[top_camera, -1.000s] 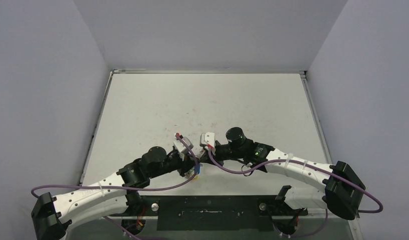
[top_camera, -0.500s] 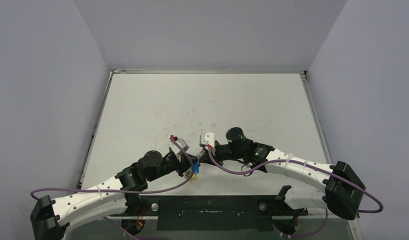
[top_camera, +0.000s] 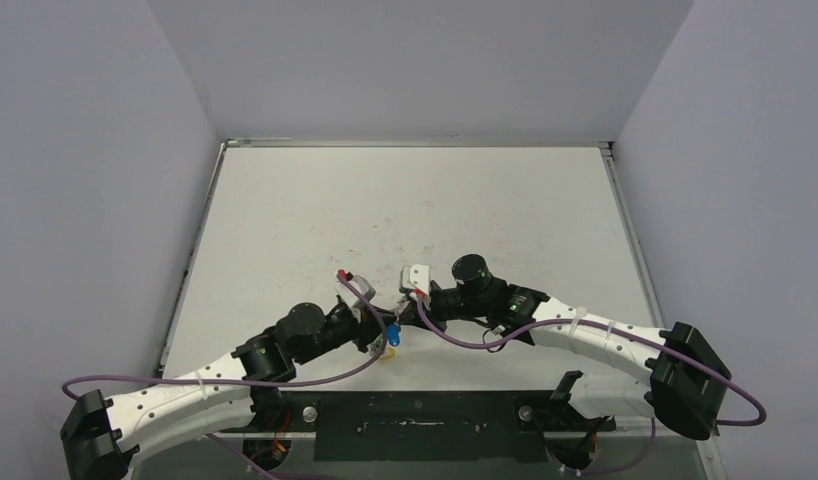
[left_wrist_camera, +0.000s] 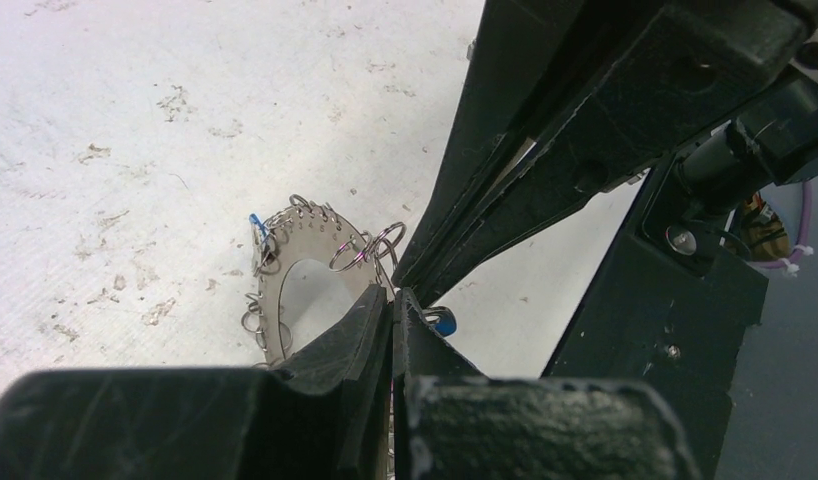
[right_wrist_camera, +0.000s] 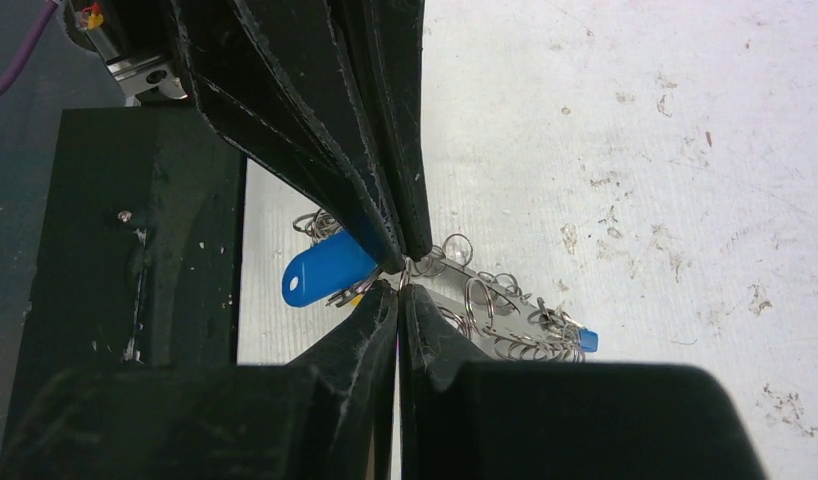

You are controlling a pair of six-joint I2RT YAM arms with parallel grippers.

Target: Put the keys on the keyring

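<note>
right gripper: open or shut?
Shut. Right wrist view: the right gripper has its fingertips pressed together, no gap, at the edge of the keyring; what they pinch, cannot tell.

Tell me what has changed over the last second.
The left arm drew back slightly toward its own base, down and left in the overhead view, so the blue tag between the arms shows more. The right arm kept its pose. Both sets of jaws stayed shut, tips meeting at the keyring.

Jaws closed: left tool [left_wrist_camera: 391,299], right tool [right_wrist_camera: 398,291], tips near-touching.
</note>
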